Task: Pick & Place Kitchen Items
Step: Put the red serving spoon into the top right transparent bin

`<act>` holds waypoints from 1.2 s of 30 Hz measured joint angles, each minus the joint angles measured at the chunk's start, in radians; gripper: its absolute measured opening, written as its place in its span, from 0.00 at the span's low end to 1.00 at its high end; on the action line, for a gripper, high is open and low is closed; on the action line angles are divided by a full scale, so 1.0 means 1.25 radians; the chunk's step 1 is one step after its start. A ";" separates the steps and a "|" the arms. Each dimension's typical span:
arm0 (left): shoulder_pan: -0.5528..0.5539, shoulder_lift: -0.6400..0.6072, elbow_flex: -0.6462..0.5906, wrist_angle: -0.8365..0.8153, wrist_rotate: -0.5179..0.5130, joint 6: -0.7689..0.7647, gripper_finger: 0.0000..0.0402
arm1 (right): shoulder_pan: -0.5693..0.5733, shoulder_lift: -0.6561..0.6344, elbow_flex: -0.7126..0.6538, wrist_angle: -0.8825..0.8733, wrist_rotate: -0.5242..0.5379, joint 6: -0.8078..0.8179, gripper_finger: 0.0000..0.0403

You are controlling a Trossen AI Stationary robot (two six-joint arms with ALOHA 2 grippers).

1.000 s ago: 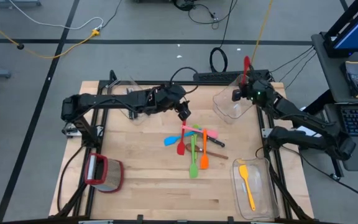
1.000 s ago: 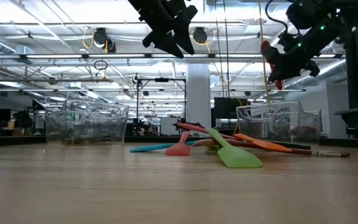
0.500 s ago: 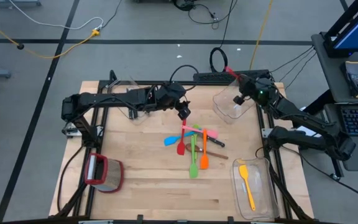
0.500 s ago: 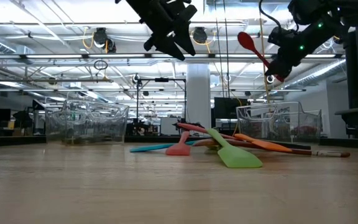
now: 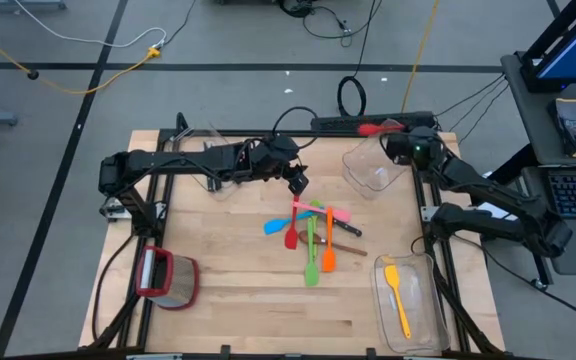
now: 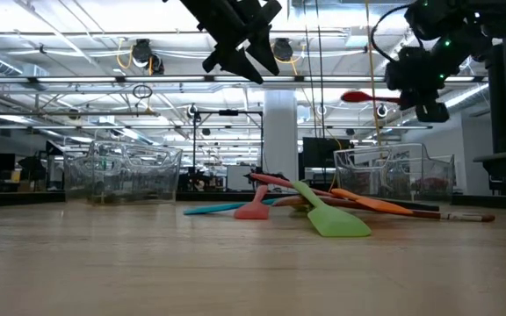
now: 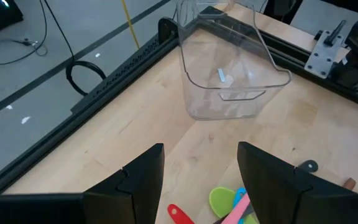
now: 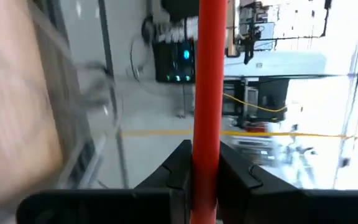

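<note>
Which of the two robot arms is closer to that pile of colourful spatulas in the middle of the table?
The left. The left gripper hovers part open high above the pile of utensils, while the right gripper is off by the clear bin, holding a red spoon.

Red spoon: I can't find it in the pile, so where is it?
The slim red spoon is clamped level in the right claw, in the air above the clear plastic bin at the table's far right edge.

Bare tabletop lies open in front of the utensil pile. The rear clear bin stands at the back right edge, the near bin at the front right, the red-rimmed container front left.
</note>
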 joint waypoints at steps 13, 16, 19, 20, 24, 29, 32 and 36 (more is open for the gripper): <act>-0.003 0.000 0.000 0.033 -0.001 -0.032 0.52 | 0.000 0.077 0.000 -0.007 -0.008 -0.320 0.09; -0.008 0.000 0.000 0.049 -0.001 -0.032 0.52 | 0.000 0.108 0.000 -0.007 -0.031 -0.355 0.09; -0.014 0.000 0.000 0.061 -0.001 -0.026 0.52 | 0.000 0.137 0.000 -0.008 -0.047 -0.379 0.09; -0.015 0.000 0.000 0.061 -0.001 -0.026 0.52 | 0.000 0.147 0.000 -0.008 -0.048 -0.386 0.09; -0.021 0.000 0.000 0.061 -0.001 -0.026 0.52 | -0.006 0.168 0.000 -0.013 -0.037 -0.394 0.09; -0.021 0.000 0.000 0.060 -0.001 -0.026 0.52 | -0.007 0.165 0.000 -0.067 -0.034 -0.398 0.09; -0.021 0.000 0.000 0.060 -0.001 -0.021 0.52 | -0.007 0.162 0.000 -0.089 -0.044 -0.391 0.09; -0.021 0.000 0.000 0.060 -0.001 -0.020 0.52 | -0.004 0.161 0.000 -0.082 -0.045 -0.384 0.09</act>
